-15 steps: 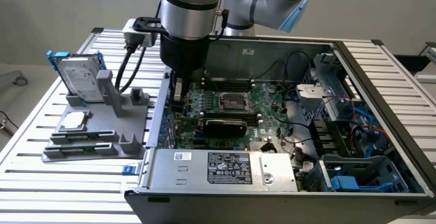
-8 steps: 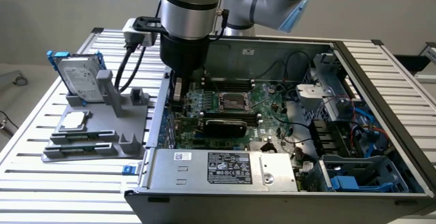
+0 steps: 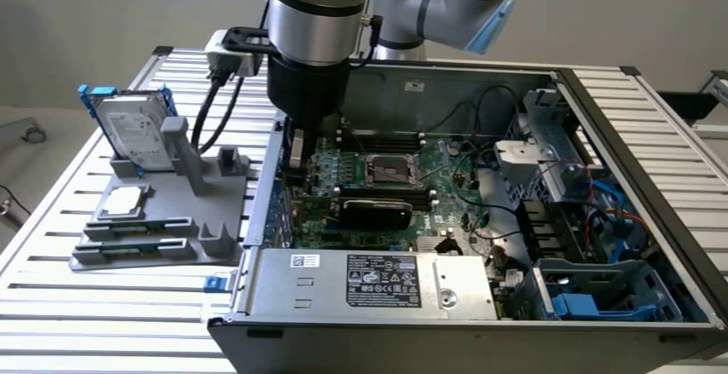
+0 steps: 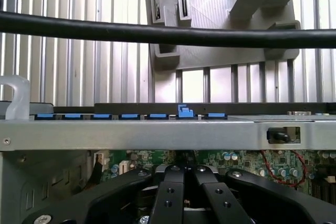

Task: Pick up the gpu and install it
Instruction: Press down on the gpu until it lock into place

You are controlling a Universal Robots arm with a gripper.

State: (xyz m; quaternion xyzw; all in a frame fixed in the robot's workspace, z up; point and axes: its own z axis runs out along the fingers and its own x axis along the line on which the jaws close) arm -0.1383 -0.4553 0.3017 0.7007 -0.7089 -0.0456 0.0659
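Black gripper (image 4: 184, 182) fingers (image 4: 168, 203) sit pressed together at the wrist view's near edge, closed with nothing visible between them, just above the green motherboard (image 4: 247, 161) and beside the case's metal side wall (image 4: 157, 132). From outside, the arm (image 3: 313, 42) reaches down into the open computer case (image 3: 637, 135) near its wall facing the grey fixture (image 3: 159, 221). Inside, the gpu (image 3: 376, 212) lies seated across the motherboard, below the processor socket (image 3: 393, 168). On the fixture, the hard drive (image 3: 131, 131) stands upright.
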